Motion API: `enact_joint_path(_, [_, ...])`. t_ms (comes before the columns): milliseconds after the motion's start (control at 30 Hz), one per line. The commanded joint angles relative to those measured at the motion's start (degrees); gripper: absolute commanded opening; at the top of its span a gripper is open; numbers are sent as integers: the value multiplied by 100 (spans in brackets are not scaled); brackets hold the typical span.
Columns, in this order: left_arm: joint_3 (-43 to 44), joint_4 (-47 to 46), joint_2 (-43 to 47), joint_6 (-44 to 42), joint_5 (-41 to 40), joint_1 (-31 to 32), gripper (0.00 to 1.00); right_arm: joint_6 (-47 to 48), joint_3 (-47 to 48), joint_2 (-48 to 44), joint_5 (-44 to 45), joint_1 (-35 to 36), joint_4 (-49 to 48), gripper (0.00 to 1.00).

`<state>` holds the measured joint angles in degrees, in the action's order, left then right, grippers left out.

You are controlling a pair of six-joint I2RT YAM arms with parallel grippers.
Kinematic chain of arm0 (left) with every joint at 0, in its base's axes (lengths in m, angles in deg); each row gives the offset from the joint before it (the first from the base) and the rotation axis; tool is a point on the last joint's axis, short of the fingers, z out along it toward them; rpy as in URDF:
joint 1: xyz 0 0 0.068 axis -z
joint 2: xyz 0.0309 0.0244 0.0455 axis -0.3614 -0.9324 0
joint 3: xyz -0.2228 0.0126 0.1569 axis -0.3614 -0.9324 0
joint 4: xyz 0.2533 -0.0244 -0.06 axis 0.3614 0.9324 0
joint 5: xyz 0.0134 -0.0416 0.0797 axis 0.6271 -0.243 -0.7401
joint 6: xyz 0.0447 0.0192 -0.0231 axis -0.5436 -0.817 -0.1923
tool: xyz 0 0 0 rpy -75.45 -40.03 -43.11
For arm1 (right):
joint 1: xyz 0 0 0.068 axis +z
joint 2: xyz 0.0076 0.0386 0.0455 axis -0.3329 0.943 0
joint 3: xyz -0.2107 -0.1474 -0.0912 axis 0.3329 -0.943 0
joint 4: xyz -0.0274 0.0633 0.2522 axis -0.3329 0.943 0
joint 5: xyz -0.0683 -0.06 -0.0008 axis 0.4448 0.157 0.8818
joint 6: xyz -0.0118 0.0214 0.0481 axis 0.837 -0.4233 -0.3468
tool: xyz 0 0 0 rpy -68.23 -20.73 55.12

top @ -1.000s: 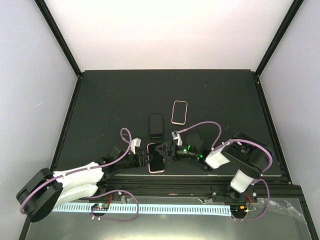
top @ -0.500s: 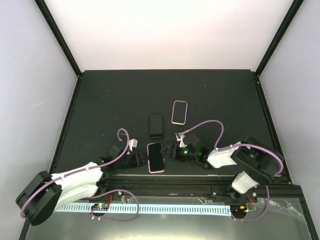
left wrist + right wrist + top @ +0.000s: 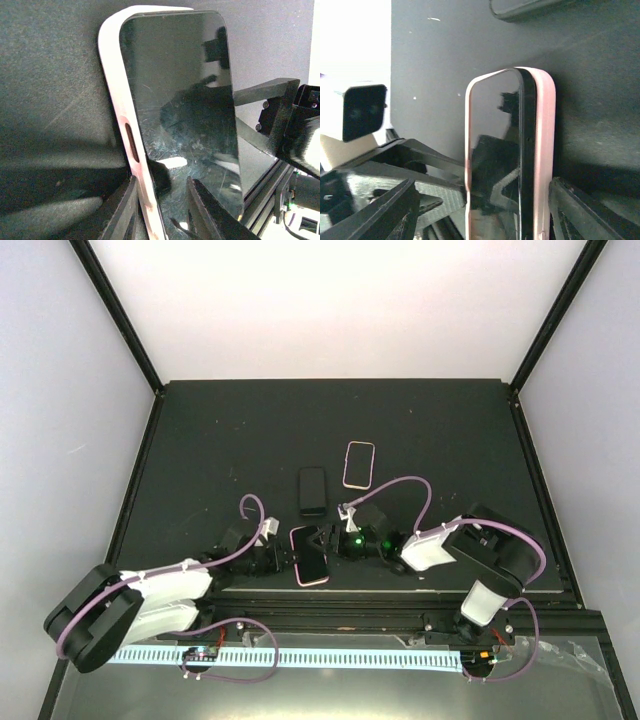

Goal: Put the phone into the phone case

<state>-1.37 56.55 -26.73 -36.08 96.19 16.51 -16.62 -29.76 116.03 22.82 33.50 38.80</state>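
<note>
Since a moment ago the left gripper [image 3: 284,558] has squeezed in, and the phone [image 3: 310,556] has turned a little. It lies in its pink case [image 3: 543,150] by the table's [image 3: 200,460] near edge, its long way pointing to the far edge. The left jaws are narrow over its left long side; I cannot tell if they pinch. The right gripper [image 3: 336,543], jaws wide, straddles its right side.
</note>
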Motion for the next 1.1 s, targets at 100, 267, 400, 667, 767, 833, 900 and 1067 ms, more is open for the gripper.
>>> enact_joint_path(100, [-250, -388, 349, 137, 225, -141, 34, -863, -63, -142, -756, 49, -1673, 71])
enact_joint_path(267, [-373, -427, 564, 95, 256, -208, 42, -1145, -204, 74, -844, 49, -2184, 70])
enact_joint_path(400, [-526, -459, 851, 32, 310, -304, 48, -1271, -247, 284, -911, 49, -2441, 70])
enact_joint_path(667, [-729, 47, 1535, -168, 46, -405, 49, -923, 35, 606, -1062, 45, -1825, 68])
enact_joint_path(767, [-707, 150, 1573, -202, 15, -428, 49, -722, 123, 578, -1006, 49, -1495, 63])
enact_joint_path(833, [-681, 201, 1574, -218, -6, -424, 49, -543, 201, 518, -964, 44, -1215, 54])
enact_joint_path(900, [-662, 251, 1547, -238, -43, -433, 48, -466, 207, 463, -937, 47, -1139, 43])
enact_joint_path(1067, [-624, 183, 1340, -237, -62, -434, 47, -548, 195, 470, -1026, 49, -1412, 31])
